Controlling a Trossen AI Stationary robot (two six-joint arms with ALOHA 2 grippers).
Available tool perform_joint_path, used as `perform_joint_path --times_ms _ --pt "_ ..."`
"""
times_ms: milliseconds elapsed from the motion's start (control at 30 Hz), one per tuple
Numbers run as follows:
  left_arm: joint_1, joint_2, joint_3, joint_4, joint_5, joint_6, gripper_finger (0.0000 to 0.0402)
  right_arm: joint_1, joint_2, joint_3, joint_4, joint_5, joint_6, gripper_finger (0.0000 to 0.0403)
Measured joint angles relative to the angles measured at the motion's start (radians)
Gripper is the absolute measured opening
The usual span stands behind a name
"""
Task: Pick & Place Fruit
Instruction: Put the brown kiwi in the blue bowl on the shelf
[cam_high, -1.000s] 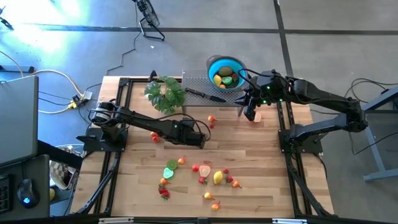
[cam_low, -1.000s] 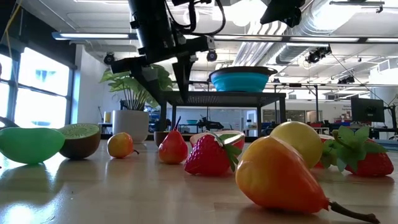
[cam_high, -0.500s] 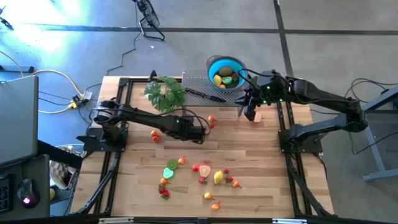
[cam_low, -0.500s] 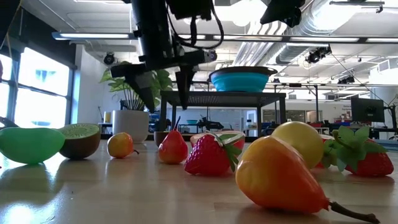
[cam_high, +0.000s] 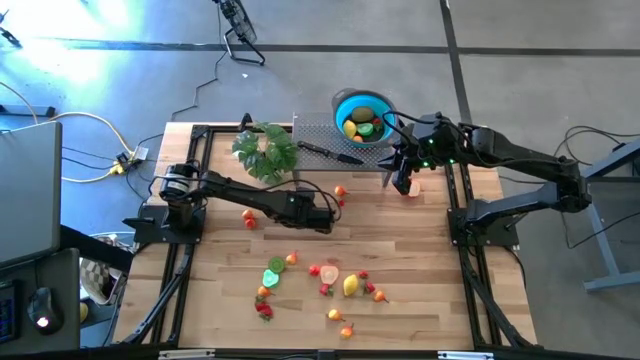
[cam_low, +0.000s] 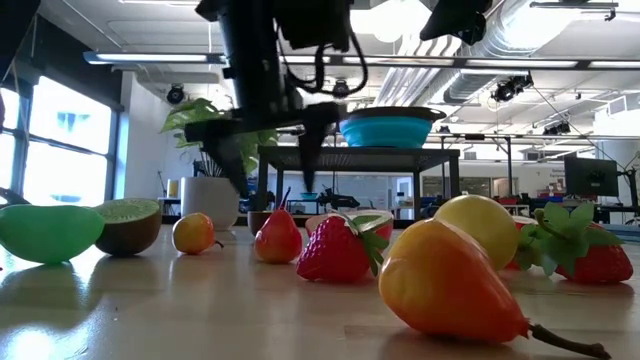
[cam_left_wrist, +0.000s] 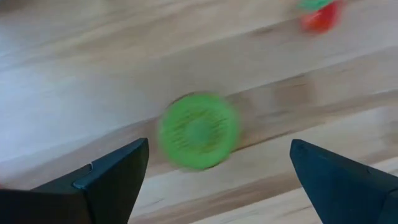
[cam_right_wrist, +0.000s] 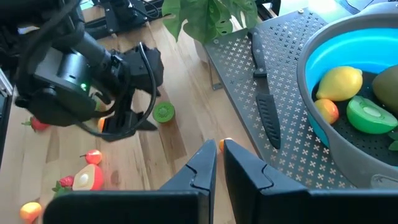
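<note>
A round green kiwi slice (cam_left_wrist: 199, 130) lies flat on the wooden table, below and between the fingers of my open left gripper (cam_left_wrist: 217, 171), which hangs over the table's middle (cam_high: 325, 213) and touches nothing. The right wrist view shows the slice (cam_right_wrist: 164, 112) just beside the left gripper (cam_right_wrist: 134, 115). A strawberry (cam_left_wrist: 320, 15) lies a little beyond. More toy fruit (cam_high: 330, 280) is scattered toward the near edge. The blue bowl (cam_high: 340, 100), with a lemon (cam_right_wrist: 339, 84) and a lime piece (cam_right_wrist: 367, 115) in it, stands on a perforated metal rack (cam_right_wrist: 280, 56) at the far edge. My right gripper (cam_right_wrist: 217, 158) is shut and empty, raised near the rack.
A black-handled knife (cam_right_wrist: 264, 93) lies on the rack beside the bowl. A leafy plant (cam_high: 266, 150) stands at the rack's left end. A small red fruit (cam_high: 340, 190) and another (cam_high: 248, 218) lie near the left arm. An orange piece (cam_high: 412, 190) lies under the right gripper.
My left gripper has opened wider while sinking toward the table and shifting slightly toward the table's right edge.
</note>
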Motion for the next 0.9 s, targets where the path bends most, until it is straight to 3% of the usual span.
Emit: perform_joint_path --times_ms 733,900 --pt "0.028 0.019 0.000 0.001 -0.003 -0.023 0.0354 0.000 0.000 0.000 -0.020 0.000 0.000 0.0023" --pt "0.029 0.019 -0.058 0.075 0.023 -0.044 0.0354 0.000 0.000 0.000 -0.020 0.000 0.000 0.0023"
